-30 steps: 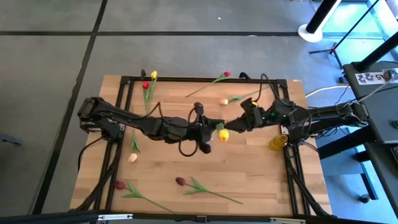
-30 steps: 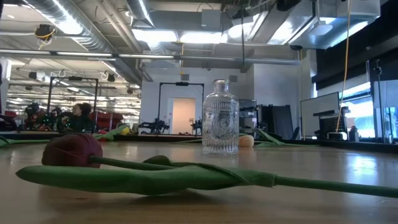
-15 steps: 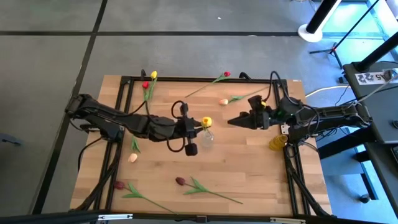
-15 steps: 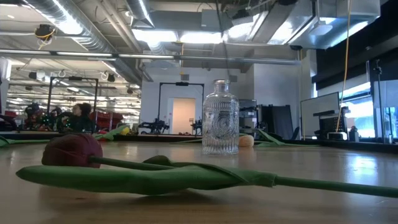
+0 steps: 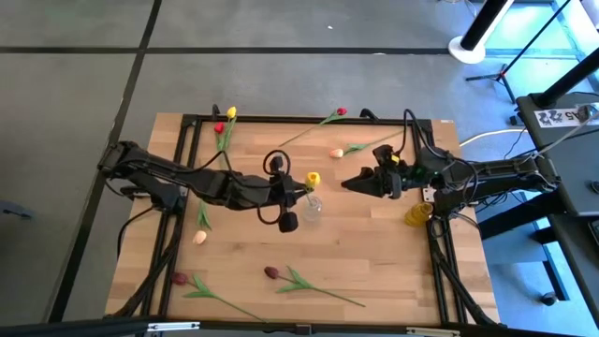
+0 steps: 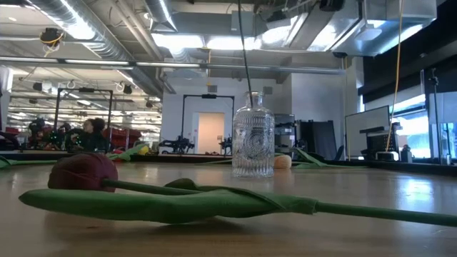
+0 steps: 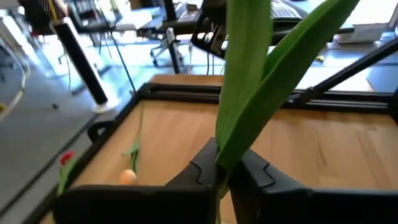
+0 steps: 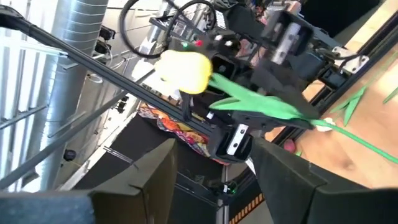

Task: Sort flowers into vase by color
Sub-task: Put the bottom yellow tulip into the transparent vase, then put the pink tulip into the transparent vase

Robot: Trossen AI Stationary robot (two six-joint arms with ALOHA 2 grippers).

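My left gripper [image 5: 296, 187] [image 7: 224, 173] is at the table's middle, shut on a yellow tulip [image 5: 312, 179] held above the clear glass vase [image 5: 311, 208] [image 6: 253, 135]. In the low view the tulip's thin stem [image 6: 246, 64] runs down into the vase's neck. My right gripper [image 5: 344, 183] [image 8: 214, 163] is open, a little to the right of the flower and apart from it; its wrist view shows the yellow head [image 8: 183, 70]. Other tulips lie flat on the table: yellow [image 5: 231, 112], red [image 5: 341, 111], peach [image 5: 336, 153] and maroon [image 5: 271, 272]. My left gripper pinches the yellow tulip between its two fingers at the leaves and stem [image 7: 231, 146], below the head. The fingers come in about level from the table's left, across the stem. The flower stands about upright and lifted, its stem's lower part [image 6: 248, 86] inside the vase's neck.
A maroon tulip [image 6: 82, 171] with a long leaf lies close to the table's near edge. More tulips: red [image 5: 219, 127], peach [image 5: 199, 238], maroon [image 5: 180, 278]. A yellow object [image 5: 418, 213] stands by the table's right edge. A black frame [image 5: 187, 120] borders the table.
A second ago both grippers met at the yellow tulip just right of the vase. My right gripper has stayed about where it was. My left gripper has carried the tulip left over the vase, and its stem has come down into the vase's neck.
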